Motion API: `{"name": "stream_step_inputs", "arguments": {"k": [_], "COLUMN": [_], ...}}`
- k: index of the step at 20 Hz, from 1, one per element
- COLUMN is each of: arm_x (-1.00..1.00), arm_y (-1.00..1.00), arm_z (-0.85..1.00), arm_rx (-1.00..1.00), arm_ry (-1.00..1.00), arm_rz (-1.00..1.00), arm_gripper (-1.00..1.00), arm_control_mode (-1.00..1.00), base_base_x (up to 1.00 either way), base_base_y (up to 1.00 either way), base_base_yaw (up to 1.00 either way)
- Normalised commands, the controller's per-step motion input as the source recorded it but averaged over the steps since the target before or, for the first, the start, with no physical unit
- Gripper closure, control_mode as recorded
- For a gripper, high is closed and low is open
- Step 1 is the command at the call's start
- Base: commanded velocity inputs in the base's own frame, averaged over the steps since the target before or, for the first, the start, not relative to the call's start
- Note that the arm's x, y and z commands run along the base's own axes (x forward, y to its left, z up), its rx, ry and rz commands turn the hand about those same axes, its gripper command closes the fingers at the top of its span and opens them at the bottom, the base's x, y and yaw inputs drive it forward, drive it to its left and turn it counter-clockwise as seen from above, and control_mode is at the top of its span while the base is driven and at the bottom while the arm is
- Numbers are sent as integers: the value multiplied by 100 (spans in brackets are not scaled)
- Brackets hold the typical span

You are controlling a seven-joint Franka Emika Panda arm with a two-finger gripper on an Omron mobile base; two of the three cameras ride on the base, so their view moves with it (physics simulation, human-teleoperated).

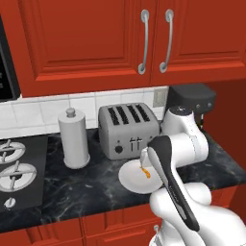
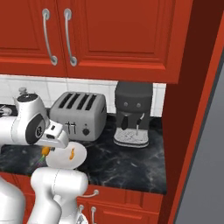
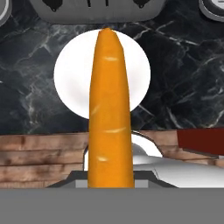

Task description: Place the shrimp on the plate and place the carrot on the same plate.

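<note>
My pincer grips the carrot, its long axis slanting out over the plate, shrimp already there.

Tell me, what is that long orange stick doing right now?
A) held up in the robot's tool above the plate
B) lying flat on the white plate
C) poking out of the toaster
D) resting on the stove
A: the carrot is clamped in the tool and hangs over the plate, not yet resting on it.
</note>
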Motion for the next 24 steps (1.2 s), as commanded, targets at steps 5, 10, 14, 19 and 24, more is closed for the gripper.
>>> {"name": "stream_step_inputs", "arguments": {"k": [5,10,14,19,24], "arm_x": [25,69,48,5,1], "arm_y": [0,0,5,22,31], "arm_z": [-3,-23,-38,-30,-24], "arm_rx": [0,0,0,0,0], "arm_ry": [0,0,0,0,0], "arm_rz": [0,0,0,0,0], "arm_gripper": [100,100,100,100,100], "arm_control_mode": [-100,-100,-100,-100,-100], "base_base_x": [31,0,0,0,0], "base_base_y": [0,0,0,0,0], "base_base_yaw": [0,0,0,0,0]}}
